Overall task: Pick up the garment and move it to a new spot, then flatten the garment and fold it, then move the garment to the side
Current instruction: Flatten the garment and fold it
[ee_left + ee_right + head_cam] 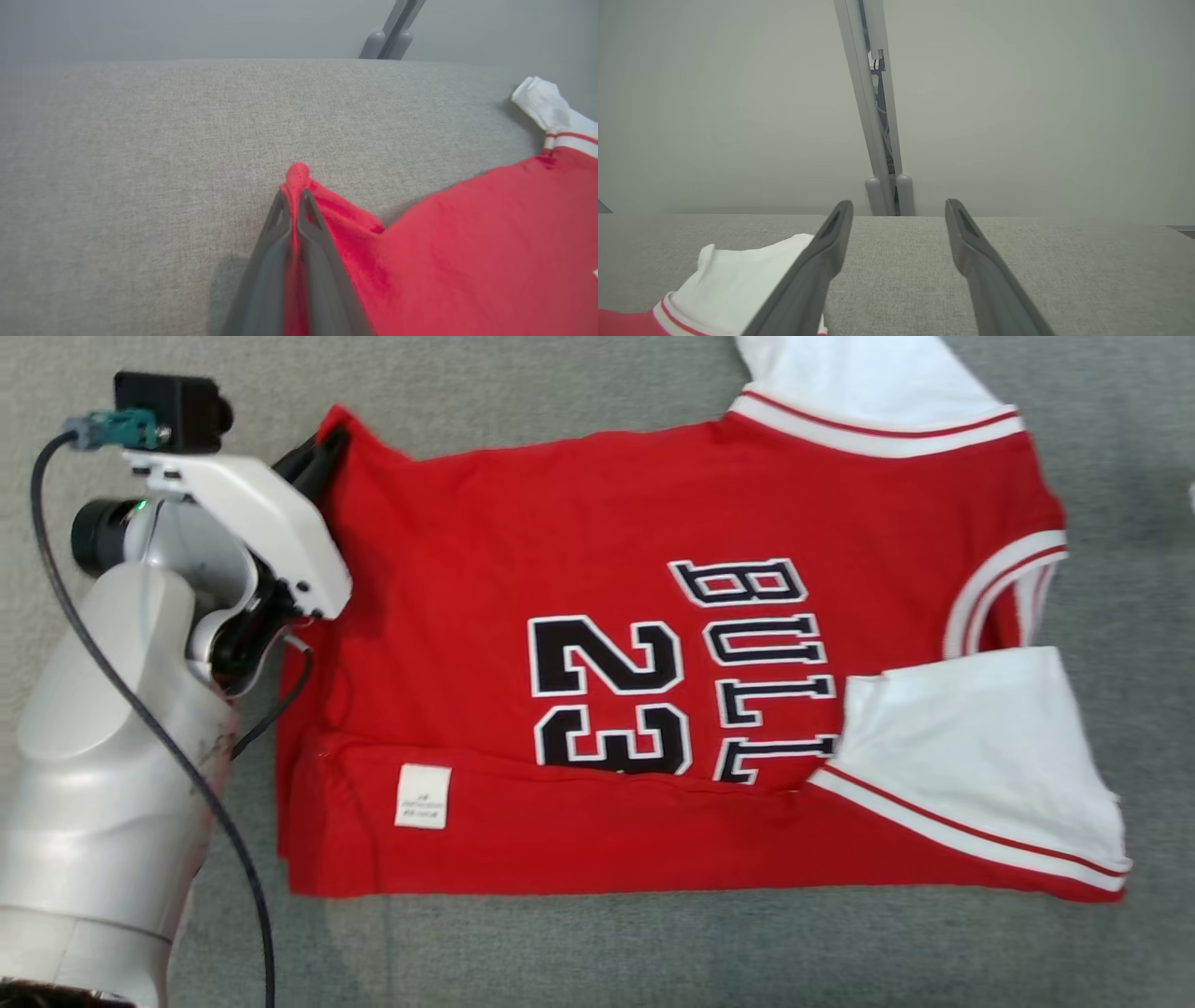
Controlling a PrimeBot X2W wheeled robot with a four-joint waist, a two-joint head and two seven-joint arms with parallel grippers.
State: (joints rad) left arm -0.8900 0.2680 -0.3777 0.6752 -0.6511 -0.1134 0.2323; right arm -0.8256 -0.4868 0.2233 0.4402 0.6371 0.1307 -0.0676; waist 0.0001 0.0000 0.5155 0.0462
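Note:
The garment (579, 569) is a red jersey with white sleeves and black "23" lettering, lying partly folded on the grey fabric surface (597, 952). Its near long edge is folded over, showing a white label (422, 795). My left gripper (322, 453) is shut on the jersey's far left corner. In the left wrist view the two dark fingers (280, 228) pinch a red bunch of the garment (299, 175). In the right wrist view my right gripper (899, 210) stands open above the surface, with nothing between its fingers, beside a white sleeve of the garment (733, 280).
The grey surface (140, 163) extends wide to the left of the jersey. A grey upright post (878, 140) stands behind the surface's far edge. My pale left forearm (103, 756) and its black cable (140, 709) fill the left of the head view.

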